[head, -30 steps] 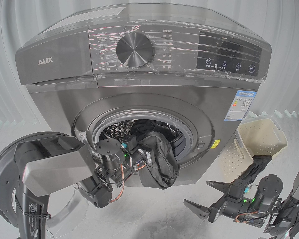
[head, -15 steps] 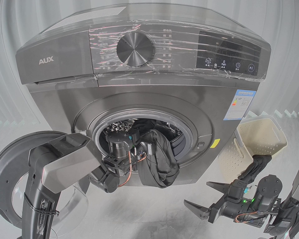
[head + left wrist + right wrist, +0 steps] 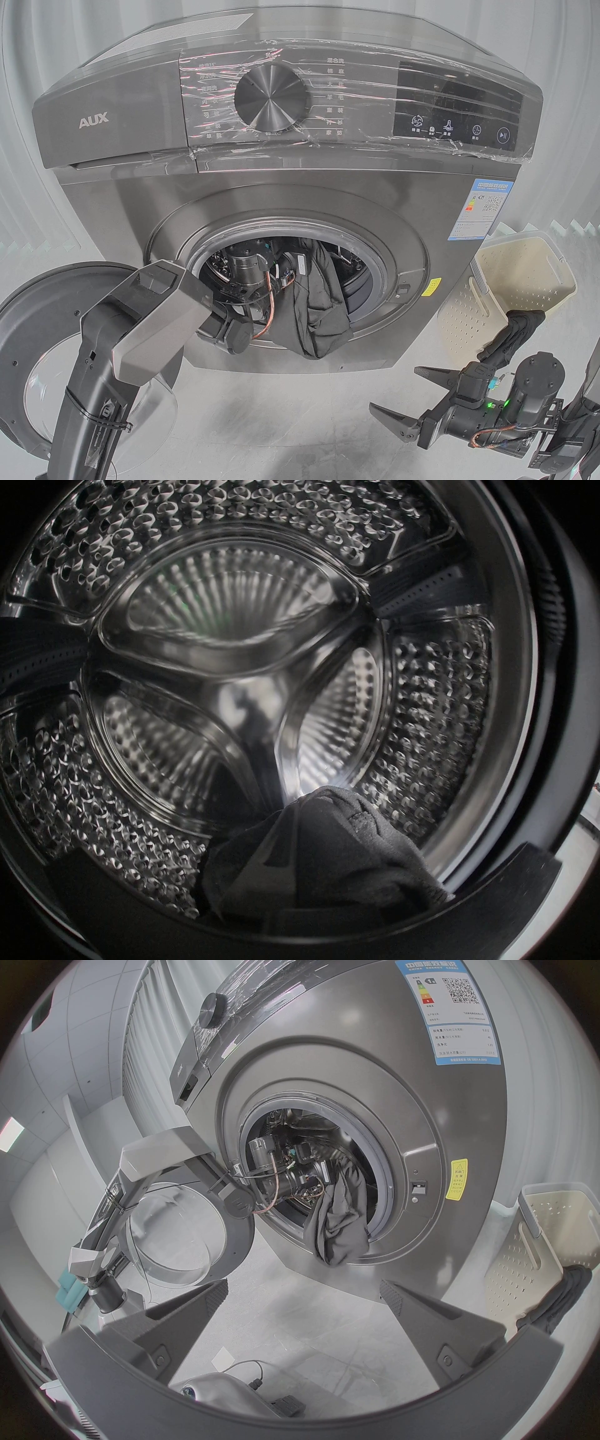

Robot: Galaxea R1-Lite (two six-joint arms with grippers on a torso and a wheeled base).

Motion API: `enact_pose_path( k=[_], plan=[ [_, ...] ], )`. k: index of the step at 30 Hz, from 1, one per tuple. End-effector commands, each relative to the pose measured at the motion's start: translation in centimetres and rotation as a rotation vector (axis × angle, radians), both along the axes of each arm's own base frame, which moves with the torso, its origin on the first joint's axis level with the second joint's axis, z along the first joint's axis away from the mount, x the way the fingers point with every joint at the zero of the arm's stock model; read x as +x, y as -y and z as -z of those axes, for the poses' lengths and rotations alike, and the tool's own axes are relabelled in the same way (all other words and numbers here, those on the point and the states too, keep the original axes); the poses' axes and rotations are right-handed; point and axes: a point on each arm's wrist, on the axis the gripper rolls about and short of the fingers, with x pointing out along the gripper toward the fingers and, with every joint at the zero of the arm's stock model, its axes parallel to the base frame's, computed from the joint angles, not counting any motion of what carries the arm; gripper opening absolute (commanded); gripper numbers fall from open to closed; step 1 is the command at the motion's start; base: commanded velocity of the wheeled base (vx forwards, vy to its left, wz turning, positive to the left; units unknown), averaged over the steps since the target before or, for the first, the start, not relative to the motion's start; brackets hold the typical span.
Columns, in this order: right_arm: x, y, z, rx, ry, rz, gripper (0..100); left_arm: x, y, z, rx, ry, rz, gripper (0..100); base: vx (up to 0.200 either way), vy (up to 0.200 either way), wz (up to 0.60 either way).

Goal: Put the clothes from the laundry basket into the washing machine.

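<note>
right end effector (image 3: 394, 387) spread; dark garment (image 3: 319, 306) drapes over washing machine (image 3: 375, 187) door rim; black cloth (image 3: 515, 331) hangs over laundry basket (image 3: 531, 269).

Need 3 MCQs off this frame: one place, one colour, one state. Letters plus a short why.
1. Where does the laundry basket stand relative to the washing machine?
A) on top of it
B) on the floor to its right
C) inside it

2. What colour is the garment hanging out of the machine?
A) white
B) red
C) dark, near black

3. How is the right claw?
A) open and empty
B) shut on a sock
C) shut on the basket's rim

Answers: B, the head view shows the basket on the floor beside the machine. C, the cloth looks dark in every view. A, its fingers stand apart with nothing between them.
</note>
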Motion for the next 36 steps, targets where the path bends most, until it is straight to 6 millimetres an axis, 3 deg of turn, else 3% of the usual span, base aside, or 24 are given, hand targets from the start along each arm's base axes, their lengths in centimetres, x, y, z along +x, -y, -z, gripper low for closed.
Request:
enact_pose_path(
  k=[1, 6, 14, 15, 20, 25, 30, 34, 36],
  plan=[
    [0.0, 0.0, 0.1, -0.003, -0.003, 0.000, 100, 2.2, -0.1, 0.9, -0.013, 0.025, -0.061, 0, 0.000, 0.000, 0.00],
    [0.0, 0.0, 0.3, -0.010, -0.009, 0.002, 100, 3.8, -0.3, 1.1, -0.038, 0.067, -0.118, 0, 0.000, 0.000, 0.00],
    [0.0, 0.1, 0.2, -0.009, -0.008, 0.003, 100, 3.3, 0.2, 1.3, -0.035, 0.054, -0.105, 0, 0.000, 0.000, 0.00],
    [0.0, 0.1, 0.2, -0.009, -0.008, 0.003, 100, 3.3, 0.2, 1.2, -0.037, 0.055, -0.105, 100, 0.000, 0.000, 0.00],
    [0.0, 0.1, 0.2, -0.009, -0.008, 0.003, 100, 2.2, 0.4, 0.1, -0.016, 0.008, -0.091, 100, 0.000, 0.000, 0.00],
    [0.0, 0.1, 0.2, -0.007, -0.007, 0.003, 100, -1.5, -0.1, -0.7, 0.089, -0.175, -0.031, 100, 0.000, 0.000, 0.00],
    [0.0, 0.0, 0.2, -0.009, -0.008, 0.002, 100, -4.7, -0.6, -0.4, 0.158, -0.309, 0.075, 100, 0.000, 0.000, 0.00],
    [0.0, 0.1, 0.2, -0.009, -0.008, 0.003, 100, -5.8, -0.4, 0.1, 0.178, -0.338, 0.110, 100, 0.000, 0.000, 0.00],
    [0.0, 0.0, 0.3, -0.010, -0.009, 0.002, 100, -6.4, -0.4, 1.4, 0.200, -0.377, 0.131, 100, 0.000, 0.000, 0.00]
  ],
)
